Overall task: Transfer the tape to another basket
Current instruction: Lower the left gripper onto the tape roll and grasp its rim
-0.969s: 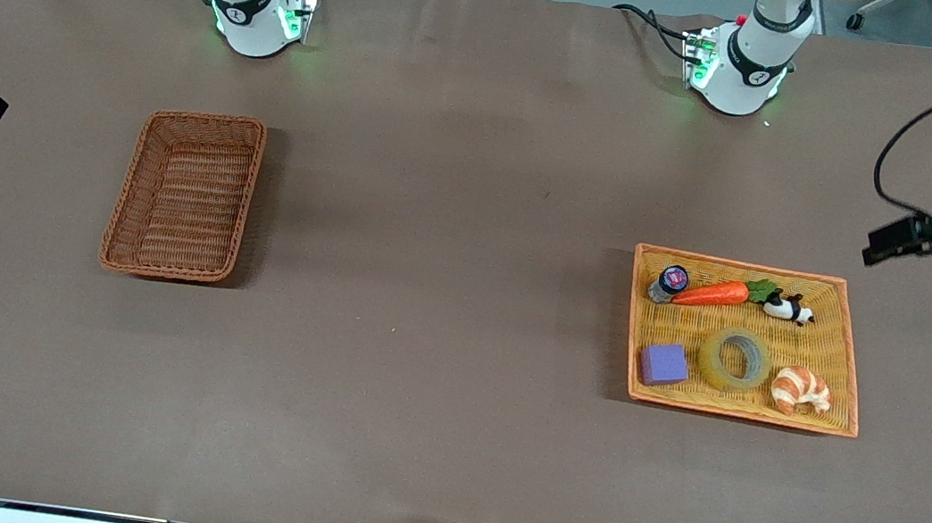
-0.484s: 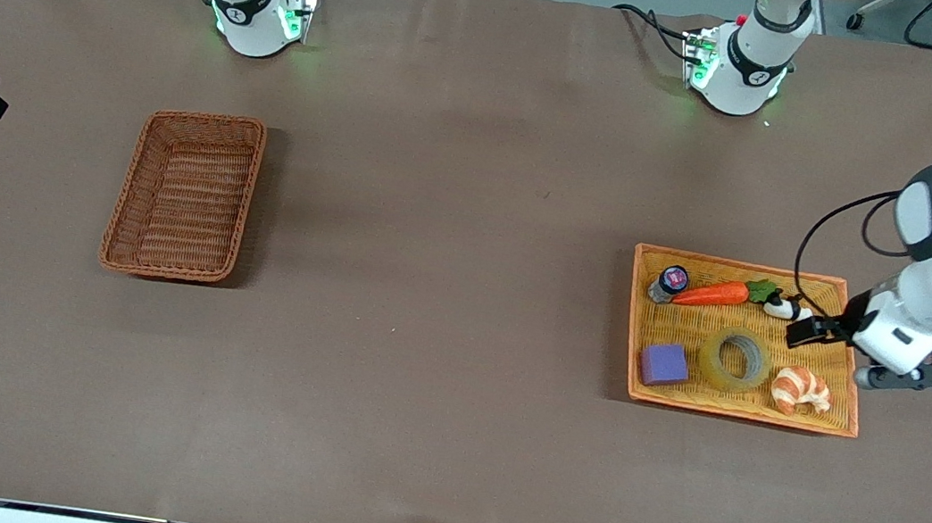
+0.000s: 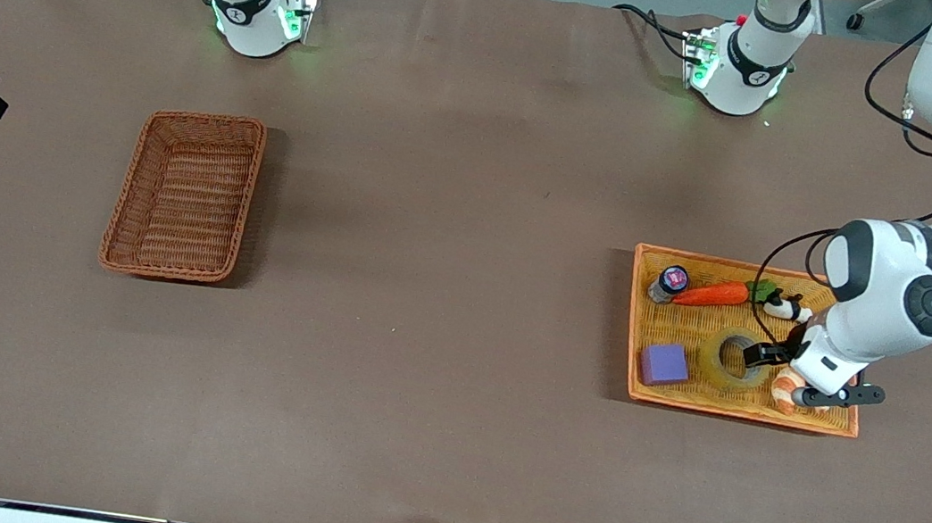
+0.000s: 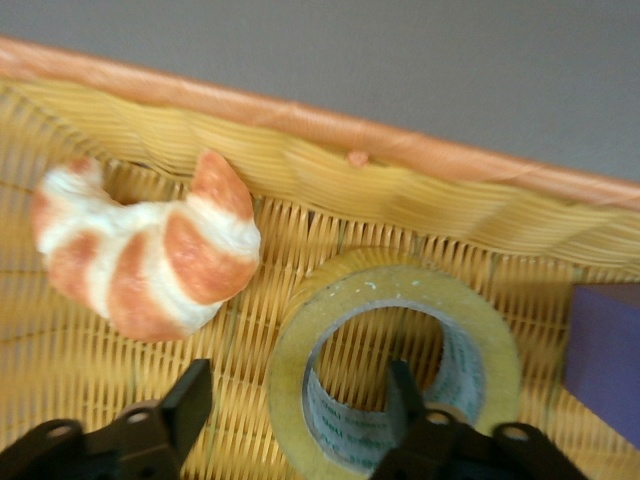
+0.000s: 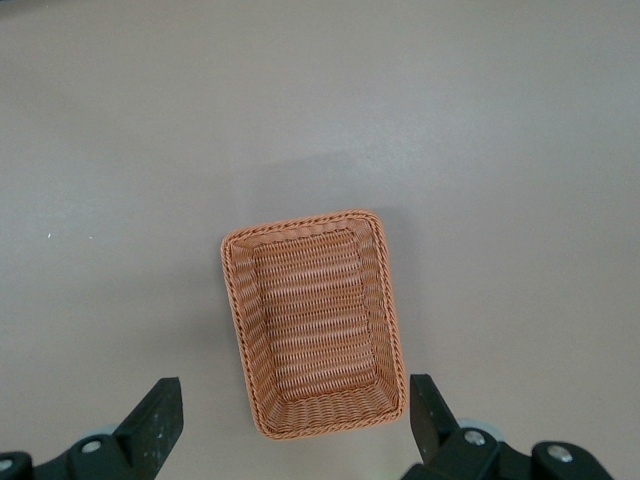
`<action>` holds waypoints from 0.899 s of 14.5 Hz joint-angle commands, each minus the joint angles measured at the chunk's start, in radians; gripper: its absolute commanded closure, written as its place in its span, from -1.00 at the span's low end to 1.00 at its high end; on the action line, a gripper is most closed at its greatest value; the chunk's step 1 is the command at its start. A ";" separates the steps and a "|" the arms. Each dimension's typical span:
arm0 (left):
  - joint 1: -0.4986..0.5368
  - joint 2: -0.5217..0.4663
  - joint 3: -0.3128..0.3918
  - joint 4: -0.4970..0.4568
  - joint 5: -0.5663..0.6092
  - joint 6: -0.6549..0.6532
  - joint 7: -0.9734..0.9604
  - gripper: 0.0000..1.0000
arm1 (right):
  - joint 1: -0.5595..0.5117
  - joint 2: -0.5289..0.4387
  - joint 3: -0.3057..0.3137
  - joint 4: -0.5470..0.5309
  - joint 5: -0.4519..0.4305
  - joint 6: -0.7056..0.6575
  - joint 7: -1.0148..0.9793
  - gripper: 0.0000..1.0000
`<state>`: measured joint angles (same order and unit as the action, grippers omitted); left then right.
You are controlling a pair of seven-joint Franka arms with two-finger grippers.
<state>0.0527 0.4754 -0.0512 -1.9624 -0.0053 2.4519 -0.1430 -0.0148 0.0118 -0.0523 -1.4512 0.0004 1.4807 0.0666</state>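
The tape (image 3: pixel 715 363), a yellowish translucent ring with a grey core, lies flat in the orange-yellow tray (image 3: pixel 736 263). My left gripper (image 3: pixel 763 358) is down on it and open. In the left wrist view one finger (image 4: pixel 404 388) stands inside the tape's (image 4: pixel 300 350) hole. The other finger (image 4: pixel 188 402) is outside the ring, on the croissant's side, so the ring's wall lies between the jaws. The reddish-brown basket (image 3: pixel 187 193) sits empty toward the right arm's end. My right gripper (image 5: pixel 292 415) hangs open high over the basket (image 5: pixel 312 320).
The tray also holds a croissant (image 4: pixel 140 250), partly under the left hand, and a purple block (image 3: pixel 664 364). Farther from the camera in it lie a carrot (image 3: pixel 712 294), a panda figure (image 3: pixel 784 309) and a small bottle (image 3: pixel 668 282).
The left arm swung in from the table's end and came down over the tray onto the tape. Its jaws have narrowed round the ring's wall. The right arm has not moved.
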 commanded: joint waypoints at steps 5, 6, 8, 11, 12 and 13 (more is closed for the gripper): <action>-0.004 0.020 -0.004 0.022 0.021 0.021 -0.017 0.89 | 0.004 -0.006 -0.006 -0.009 0.010 0.007 -0.005 -1.00; -0.004 -0.007 -0.006 0.025 0.021 0.016 -0.015 1.00 | 0.004 -0.006 -0.006 -0.009 0.010 0.007 -0.005 -1.00; -0.016 -0.081 -0.010 0.037 0.021 -0.054 -0.015 1.00 | 0.004 -0.006 -0.006 -0.009 0.010 0.007 -0.005 -1.00; -0.047 -0.106 -0.065 0.205 0.019 -0.323 -0.078 1.00 | 0.004 -0.007 -0.006 -0.009 0.010 0.007 -0.005 -1.00; -0.060 -0.098 -0.112 0.250 0.019 -0.376 -0.146 1.00 | 0.004 -0.007 -0.006 -0.009 0.010 0.007 -0.005 -1.00; -0.080 -0.093 -0.140 0.263 0.019 -0.378 -0.221 1.00 | 0.004 -0.007 -0.006 -0.009 0.010 0.007 -0.005 -1.00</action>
<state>0.0079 0.3675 -0.1408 -1.7588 -0.0028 2.1262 -0.2478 -0.0148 0.0118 -0.0522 -1.4513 0.0004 1.4807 0.0666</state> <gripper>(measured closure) 0.789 0.000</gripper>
